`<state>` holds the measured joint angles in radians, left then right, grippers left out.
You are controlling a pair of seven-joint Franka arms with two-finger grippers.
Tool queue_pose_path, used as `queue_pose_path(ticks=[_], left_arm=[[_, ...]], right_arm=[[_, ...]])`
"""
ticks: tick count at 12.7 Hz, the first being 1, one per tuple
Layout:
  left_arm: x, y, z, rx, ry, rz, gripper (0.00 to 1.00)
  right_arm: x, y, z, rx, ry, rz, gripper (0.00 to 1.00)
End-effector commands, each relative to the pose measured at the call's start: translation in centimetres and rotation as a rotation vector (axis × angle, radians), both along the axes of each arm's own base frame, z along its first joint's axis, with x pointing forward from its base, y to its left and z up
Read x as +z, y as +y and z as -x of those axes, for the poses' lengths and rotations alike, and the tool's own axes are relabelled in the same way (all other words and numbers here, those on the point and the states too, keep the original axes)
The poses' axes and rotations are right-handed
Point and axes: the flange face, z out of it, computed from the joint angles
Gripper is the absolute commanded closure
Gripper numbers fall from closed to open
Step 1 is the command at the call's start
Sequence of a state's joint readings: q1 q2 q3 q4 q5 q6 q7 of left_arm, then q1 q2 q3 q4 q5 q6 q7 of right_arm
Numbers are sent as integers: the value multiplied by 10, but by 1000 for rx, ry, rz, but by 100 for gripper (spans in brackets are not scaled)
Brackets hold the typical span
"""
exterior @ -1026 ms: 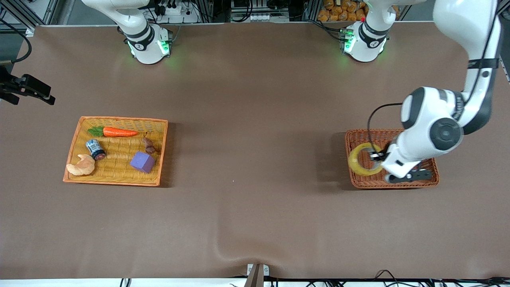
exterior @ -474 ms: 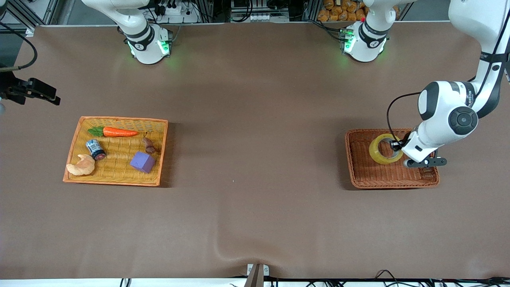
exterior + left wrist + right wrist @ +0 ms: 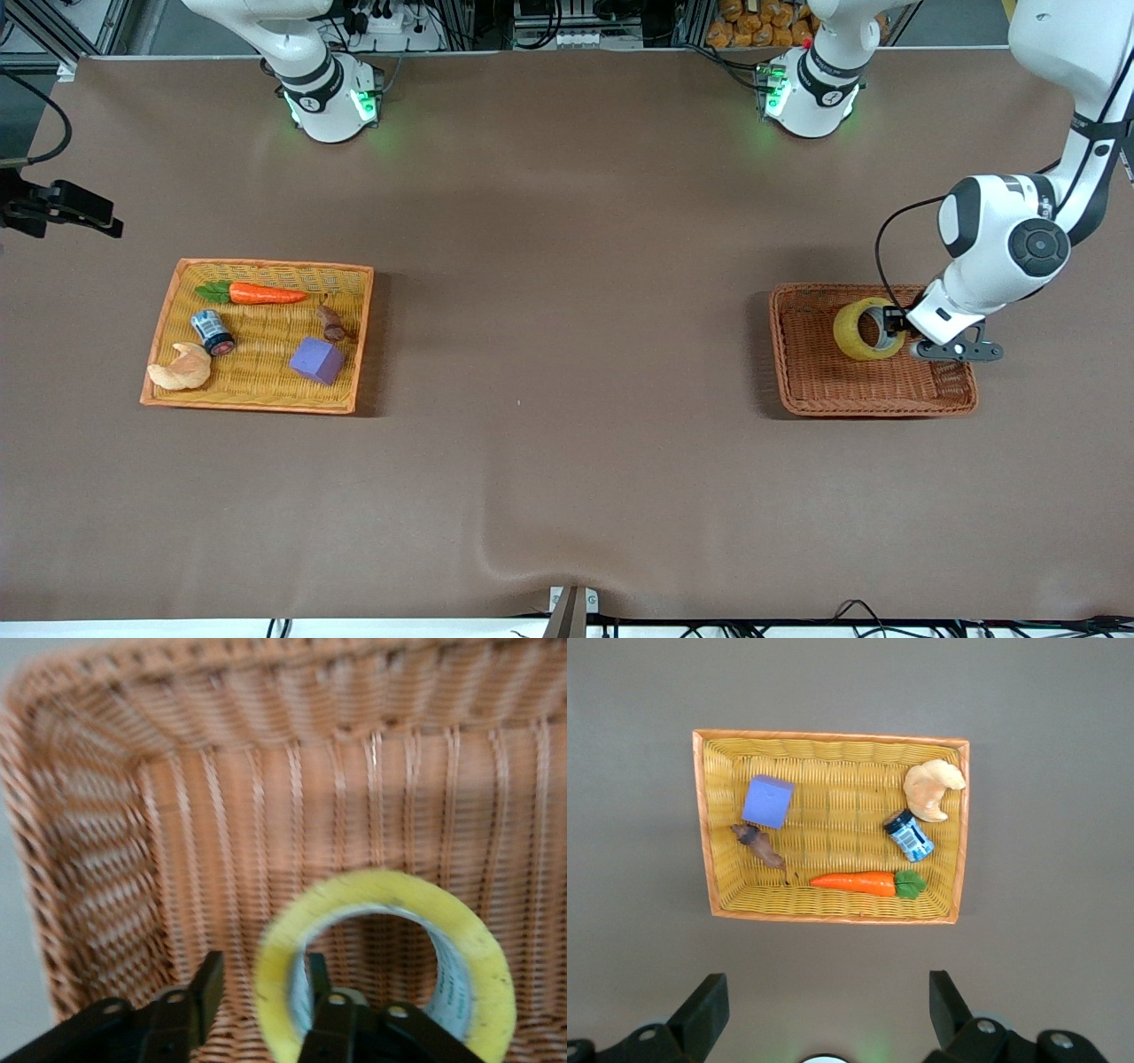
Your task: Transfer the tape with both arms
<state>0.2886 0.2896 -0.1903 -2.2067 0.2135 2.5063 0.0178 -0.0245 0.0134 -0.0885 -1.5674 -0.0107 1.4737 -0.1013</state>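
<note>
Your left gripper [image 3: 895, 321] is over the brown wicker basket [image 3: 873, 390] at the left arm's end of the table. Its two fingers [image 3: 330, 1005] are opening around the wall of the tape [image 3: 866, 329], one finger inside the hollow core and one [image 3: 205, 990] on the outer face. The tape is a yellowish translucent roll, turned flat with its core facing up. It is inside the basket; whether its lower rim touches the weave cannot be told.

Your right gripper [image 3: 824, 1005] is high over the table, above the strip beside the yellow wicker tray [image 3: 177, 282] at the right arm's end, with its fingers spread wide and nothing between them. This arm waits.

The yellow wicker tray holds five things:
- an orange carrot [image 3: 252, 292] with green leaves, along the rim farthest from the front camera;
- a small blue-labelled can [image 3: 213, 331], lying on its side;
- a croissant [image 3: 181, 369], just beside the can and nearer to the front camera;
- a purple block [image 3: 316, 360];
- a small brown object [image 3: 330, 322], too small to identify.
</note>
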Motion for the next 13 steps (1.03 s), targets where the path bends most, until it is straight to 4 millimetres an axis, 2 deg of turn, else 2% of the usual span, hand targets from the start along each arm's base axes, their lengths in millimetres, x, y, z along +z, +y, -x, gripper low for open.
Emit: queue_pose_path(ticks=[1,2,3,4,7,9,10,11,13], left_arm=[[53,1,-27,-15,-82,-29,0],[76,-1,-36,-12,-81,-37,0],[106,-15,-47,-27,-64,-42,0],[138,-30,-59,-29,-44,-30,0],[238,-47,-78,-5,-7,4,0],[286,-58,-73,-11,18,1,0],[303,-61,-67,-12,39,0,0],[332,-63,-58,-7,15,-6,0],[365,-69,-37,-2,-8,21,0]], right_arm=[[3,-4,3,5,13,13,0],[3,-1,3,-2,16,15,0],[3,1,3,-52,20,21,0],[1,1,4,-88,29,23,0],[1,-2,4,-80,26,19,0],[5,-2,2,-35,8,4,0],[6,-1,1,-28,4,6,0],[7,0,1,-36,0,5,0],[7,2,0,-34,-7,8,0]])
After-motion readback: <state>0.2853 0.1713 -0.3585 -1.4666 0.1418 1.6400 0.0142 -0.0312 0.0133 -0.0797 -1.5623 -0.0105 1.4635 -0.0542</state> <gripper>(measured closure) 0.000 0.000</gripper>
